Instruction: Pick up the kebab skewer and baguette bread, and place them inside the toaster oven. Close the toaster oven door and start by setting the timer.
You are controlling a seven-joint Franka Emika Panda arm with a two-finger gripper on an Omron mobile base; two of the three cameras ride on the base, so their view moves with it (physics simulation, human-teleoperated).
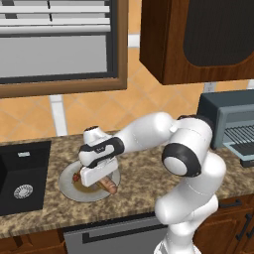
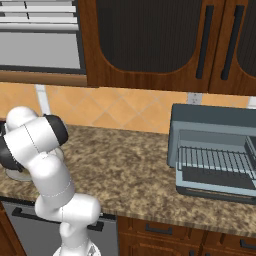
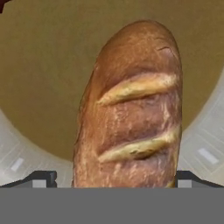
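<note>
From the left base view I see the arm reaching left and down over the plate (image 1: 67, 186) on the granite counter (image 1: 144, 173), beside the black sink (image 1: 22, 176). The gripper (image 1: 97, 179) is low over the plate, its body covering most of the food. The baguette bread (image 1: 107, 186) sticks out beneath it, and a red-brown end of the kebab skewer (image 1: 76, 176) shows at its left. The toaster oven (image 1: 230, 126) stands at the far right, well apart.

From the right base view I note the toaster oven door (image 2: 215, 190) folded down flat and the wire rack (image 2: 215, 161) exposed.

In the hand view the baguette bread (image 3: 131, 109) lies on the plate's brown centre, between the two fingertips (image 3: 41, 179). The jaws stand apart, one on each side of the loaf; I cannot tell whether they touch it.
</note>
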